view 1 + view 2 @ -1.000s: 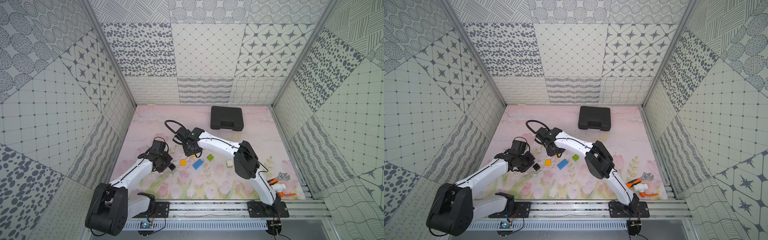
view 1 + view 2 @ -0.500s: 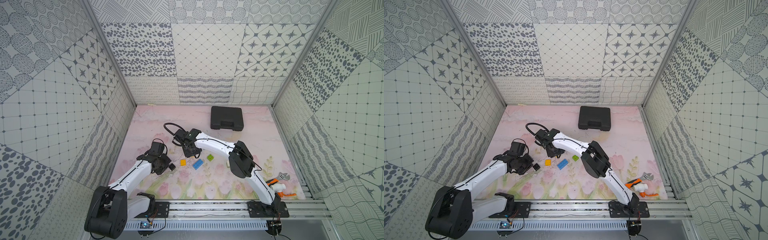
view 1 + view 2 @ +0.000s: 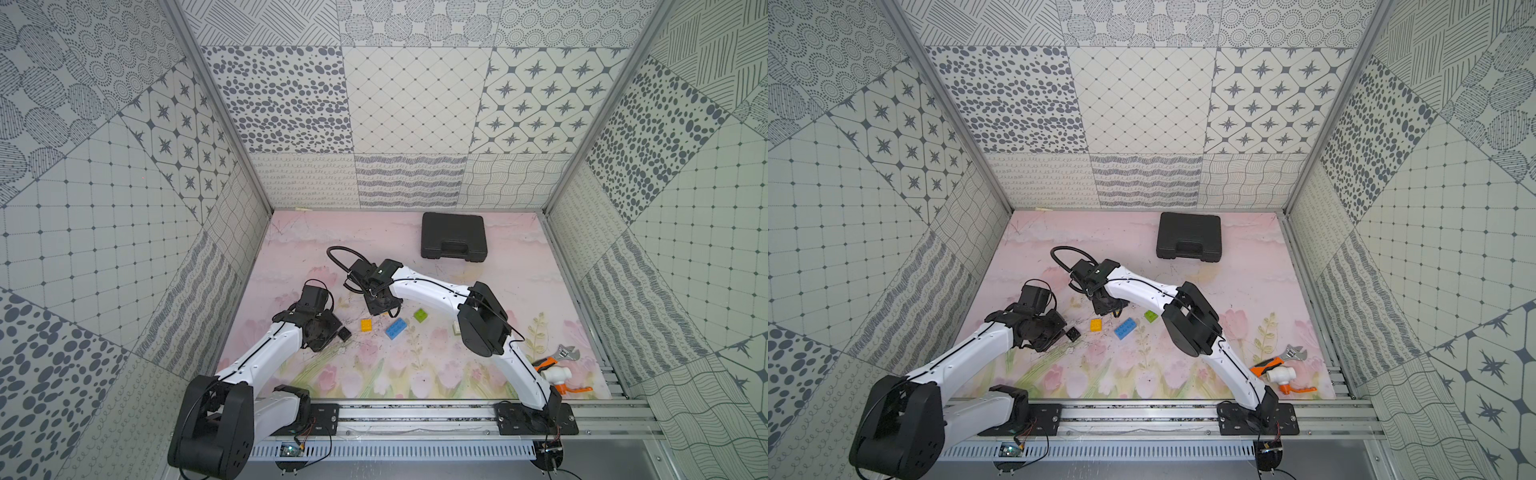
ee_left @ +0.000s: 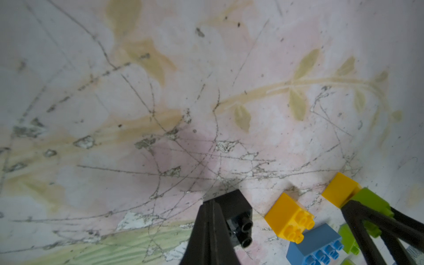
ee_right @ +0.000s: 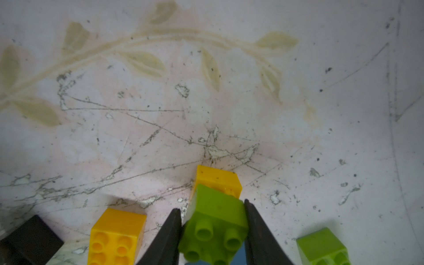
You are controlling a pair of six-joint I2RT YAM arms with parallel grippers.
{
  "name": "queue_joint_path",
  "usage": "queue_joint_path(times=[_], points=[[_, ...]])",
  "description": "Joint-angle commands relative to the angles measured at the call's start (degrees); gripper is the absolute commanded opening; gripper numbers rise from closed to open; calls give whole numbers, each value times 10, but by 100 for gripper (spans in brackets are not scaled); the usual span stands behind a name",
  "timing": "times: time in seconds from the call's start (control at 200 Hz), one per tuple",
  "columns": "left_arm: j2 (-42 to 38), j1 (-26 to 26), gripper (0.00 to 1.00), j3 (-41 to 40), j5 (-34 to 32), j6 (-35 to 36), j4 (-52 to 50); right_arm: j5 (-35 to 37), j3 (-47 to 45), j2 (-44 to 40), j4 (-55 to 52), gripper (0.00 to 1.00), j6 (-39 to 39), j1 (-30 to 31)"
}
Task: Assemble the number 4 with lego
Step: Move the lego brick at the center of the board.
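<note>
– Right arm point(image 3: 432, 293) has swung its elbow to the left since a second ago, and now it half hides the white brick point(image 3: 456, 331). Left arm point(image 3: 266, 353) has moved slightly toward the near side, and the loose bricks lie as before.

– And the pincers?

– Right gripper point(image 5: 211, 205) is clamped on a green brick point(image 5: 215, 220), with one jaw against each side. A yellow brick point(image 5: 218, 180) is joined to it and sticks out beyond the fingertips. Whether that pair touches the mat point(image 3: 498, 291), I cannot tell.

– The left one?

– Left gripper point(image 4: 212, 204) is closed, its fingers pressed together with nothing between them. Its tip sits at the edge of the black brick point(image 4: 236, 206), which stands studs up.

– Where are the other bricks?

– They are on the middle of the mat, between the two arms. From left to right in the top left view they run black, second yellow point(image 3: 366, 325), blue point(image 3: 395, 329), second green point(image 3: 420, 315), white. Blue lies just right of the second yellow, and both are just near of the right gripper. Only the green-and-yellow pair is joined.
</note>
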Motion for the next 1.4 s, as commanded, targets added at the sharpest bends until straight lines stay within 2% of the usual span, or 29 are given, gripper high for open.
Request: queue_joint_path(times=[0.0,0.15,0.545,0.72,0.926,1.396], points=[[-12,1,0,-15,19,11,-29,-6,-37,-9,25,27,-24,-7],[-28,1,0,-27,18,11,-39,-1,-40,-41,31,27,-38,-8],[-43,2,0,-49,42,5,-51,-9,-34,-25,29,28,-66,-19],[-44,2,0,-55,47,7,-52,-18,-37,-44,28,28,-75,-19],[-20,1,0,-66,66,6,-27,-14,-34,-65,23,29,-92,-19],[15,1,0,-62,74,8,-6,-30,-21,-20,26,29,-131,-25]])
